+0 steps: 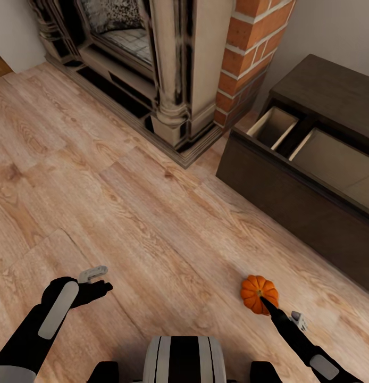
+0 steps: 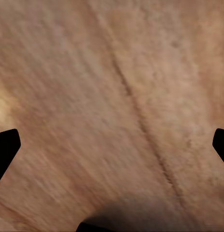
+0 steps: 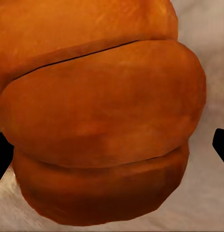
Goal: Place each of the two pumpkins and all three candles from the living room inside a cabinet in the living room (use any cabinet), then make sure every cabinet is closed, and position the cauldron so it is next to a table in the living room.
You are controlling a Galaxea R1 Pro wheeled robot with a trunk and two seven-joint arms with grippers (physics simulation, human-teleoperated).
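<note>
My right claw holds the pumpkin between its fingers, above the floor. It looks light, stiff, smooth-ribbed (likely slippery), so I'd grip across the ribs. The open cabinet stands ahead, well apart. My left claw is wide, empty.

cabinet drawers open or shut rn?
Open. In the head view the cabinet has two drawers pulled out, pale interiors exposed, and nothing visible inside them.
</note>
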